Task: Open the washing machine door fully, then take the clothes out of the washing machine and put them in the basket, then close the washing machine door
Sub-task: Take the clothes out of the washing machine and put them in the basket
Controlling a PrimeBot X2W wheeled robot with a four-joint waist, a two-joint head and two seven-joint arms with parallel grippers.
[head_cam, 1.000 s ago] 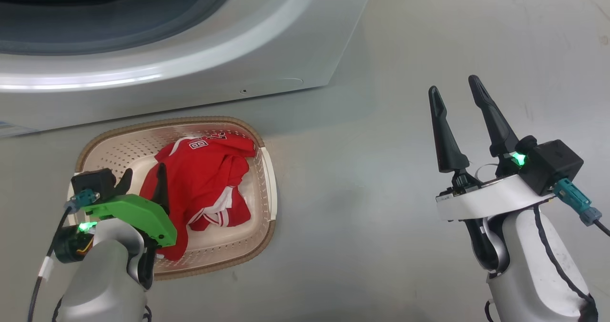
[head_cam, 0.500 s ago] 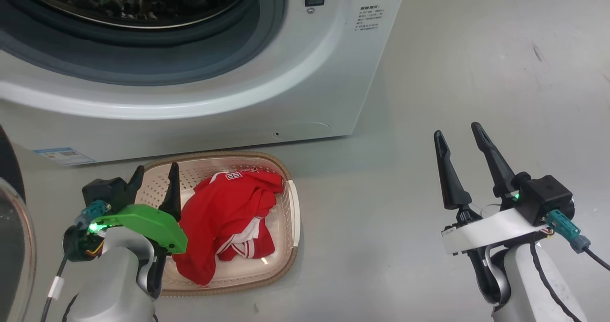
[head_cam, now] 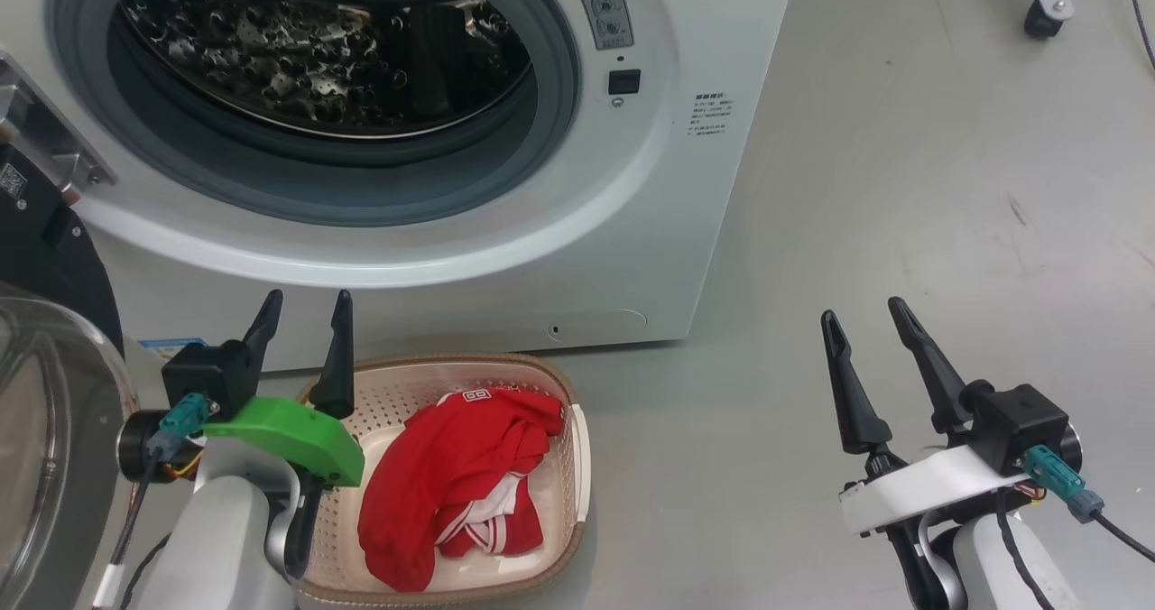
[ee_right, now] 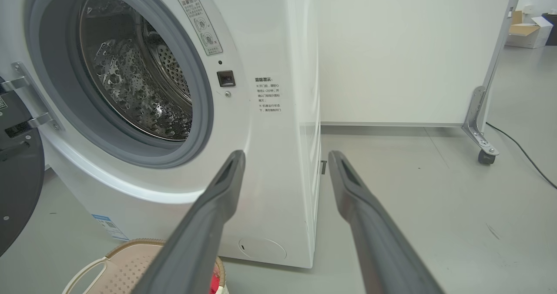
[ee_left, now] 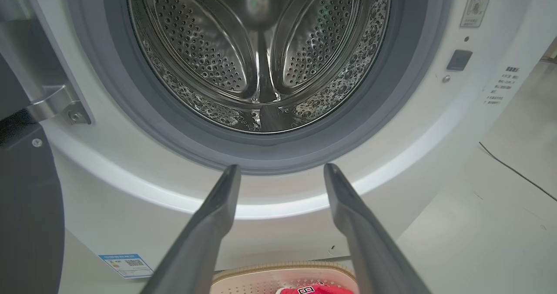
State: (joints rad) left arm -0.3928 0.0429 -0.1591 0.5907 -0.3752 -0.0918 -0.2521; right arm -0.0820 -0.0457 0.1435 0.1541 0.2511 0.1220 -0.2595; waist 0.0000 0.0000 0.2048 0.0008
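Head view: the washing machine [head_cam: 686, 231] spans the upper frame, and I see no garment in the visible part of its drum [head_cam: 316, 60]. The washing machine door [head_cam: 41, 411] is swung wide at the left edge and cut off there. The clothes [head_cam: 451, 493] lie heaped in the basket [head_cam: 577, 466] at lower centre, set just before the machine, presumably to keep transfers short. The left gripper [head_cam: 308, 296] stands at the basket's left rim and the right gripper [head_cam: 862, 309] at lower right, both spread and empty. Left wrist view: the fingers [ee_left: 209, 224] frame the drum's lower rim, and its top is out of frame. Right wrist view: the basket is clipped at the bottom edge. I judge loading the clothes and door-closing outstanding.
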